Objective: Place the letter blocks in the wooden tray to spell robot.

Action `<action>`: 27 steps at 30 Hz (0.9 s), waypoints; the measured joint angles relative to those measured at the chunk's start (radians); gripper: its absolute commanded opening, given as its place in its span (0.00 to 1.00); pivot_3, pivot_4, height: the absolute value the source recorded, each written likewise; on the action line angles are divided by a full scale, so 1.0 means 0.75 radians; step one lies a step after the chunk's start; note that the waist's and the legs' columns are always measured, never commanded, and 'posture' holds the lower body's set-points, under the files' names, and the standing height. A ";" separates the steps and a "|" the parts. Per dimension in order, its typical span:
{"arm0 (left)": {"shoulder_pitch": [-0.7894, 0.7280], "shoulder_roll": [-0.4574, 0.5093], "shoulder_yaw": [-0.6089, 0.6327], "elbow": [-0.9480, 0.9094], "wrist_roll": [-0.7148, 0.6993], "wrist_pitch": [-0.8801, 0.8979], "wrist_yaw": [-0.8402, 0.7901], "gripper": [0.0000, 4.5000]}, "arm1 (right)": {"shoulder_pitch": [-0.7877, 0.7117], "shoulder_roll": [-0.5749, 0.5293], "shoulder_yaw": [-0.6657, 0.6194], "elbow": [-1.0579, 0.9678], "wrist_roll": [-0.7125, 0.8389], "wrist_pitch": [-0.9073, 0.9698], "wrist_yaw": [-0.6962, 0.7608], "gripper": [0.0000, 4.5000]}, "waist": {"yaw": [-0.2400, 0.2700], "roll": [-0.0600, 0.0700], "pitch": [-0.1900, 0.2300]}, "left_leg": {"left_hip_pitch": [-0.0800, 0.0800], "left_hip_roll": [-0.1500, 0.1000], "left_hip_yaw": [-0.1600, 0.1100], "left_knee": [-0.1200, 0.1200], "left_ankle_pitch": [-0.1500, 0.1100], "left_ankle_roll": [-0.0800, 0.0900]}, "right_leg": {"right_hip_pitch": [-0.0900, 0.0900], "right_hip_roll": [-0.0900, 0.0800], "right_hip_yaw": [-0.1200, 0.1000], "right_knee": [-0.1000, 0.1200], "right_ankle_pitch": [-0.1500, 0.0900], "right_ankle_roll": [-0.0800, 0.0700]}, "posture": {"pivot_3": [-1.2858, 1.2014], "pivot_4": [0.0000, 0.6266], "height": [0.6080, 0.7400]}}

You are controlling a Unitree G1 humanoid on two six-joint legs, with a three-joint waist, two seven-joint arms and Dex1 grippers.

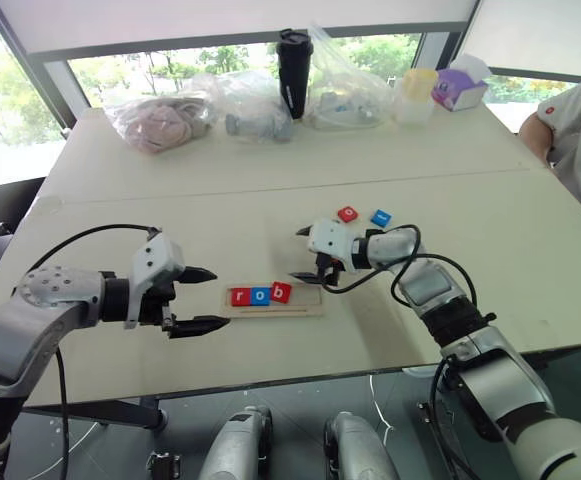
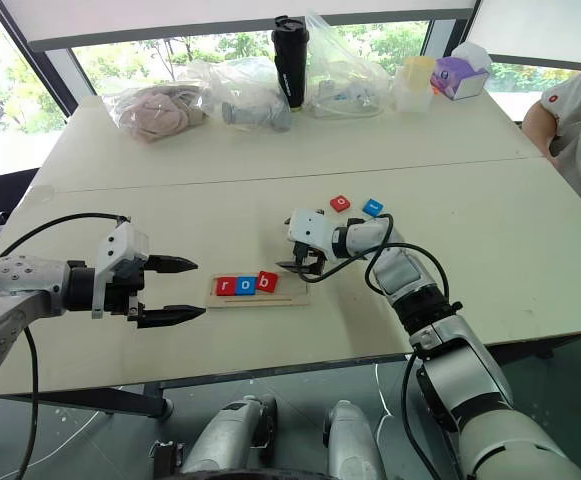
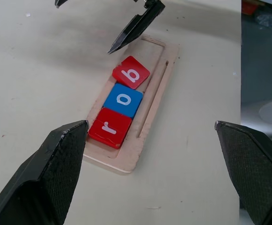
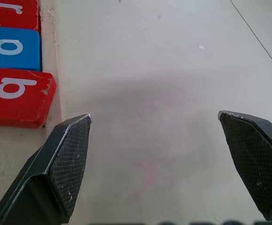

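The wooden tray (image 1: 305,297) lies near the table's front edge. It holds a red r block (image 1: 240,296), a blue o block (image 1: 260,295) and a red b block (image 1: 281,292); the b sits slightly askew. The tray's right third is bare. A red o block (image 1: 347,214) and a blue t block (image 1: 380,217) lie loose on the table farther back. My right gripper (image 1: 298,254) hovers open and empty just behind the tray's right end, between the tray and the loose blocks. My left gripper (image 1: 218,297) is open and empty at the tray's left end.
Along the far edge of the table are plastic bags (image 1: 170,115), a black tumbler (image 1: 293,72), a yellow cup (image 1: 417,95) and a purple tissue box (image 1: 458,88). A person (image 1: 580,130) sits at the right side. A seam (image 1: 270,183) runs across the tabletop.
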 measured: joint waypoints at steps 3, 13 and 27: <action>0.010 0.000 0.001 -0.006 0.000 0.005 0.007 1.00 | 0.000 0.021 0.010 0.022 -0.001 -0.024 0.030 1.00 | -0.003 0.000 0.000 | 0.000 0.000 0.000 0.000 0.000 0.000 | 0.000 0.000 0.000 0.000 0.000 0.000 | 0.52 0.24 1.00; 0.042 -0.002 0.003 -0.022 -0.004 0.009 0.041 1.00 | 0.021 0.048 0.022 -0.017 0.002 -0.031 0.109 1.00 | -0.002 0.000 0.000 | 0.000 0.000 0.000 0.000 0.000 0.000 | -0.001 0.000 0.000 0.001 0.000 0.000 | 0.52 0.24 1.00; 0.001 -0.041 0.003 -0.019 -0.004 0.009 0.074 1.00 | -0.042 0.037 -0.129 0.031 0.083 0.131 -0.003 1.00 | 0.007 0.001 0.001 | 0.000 0.000 0.000 0.000 0.000 -0.001 | -0.001 0.000 0.000 0.001 0.001 -0.001 | 0.52 0.24 1.00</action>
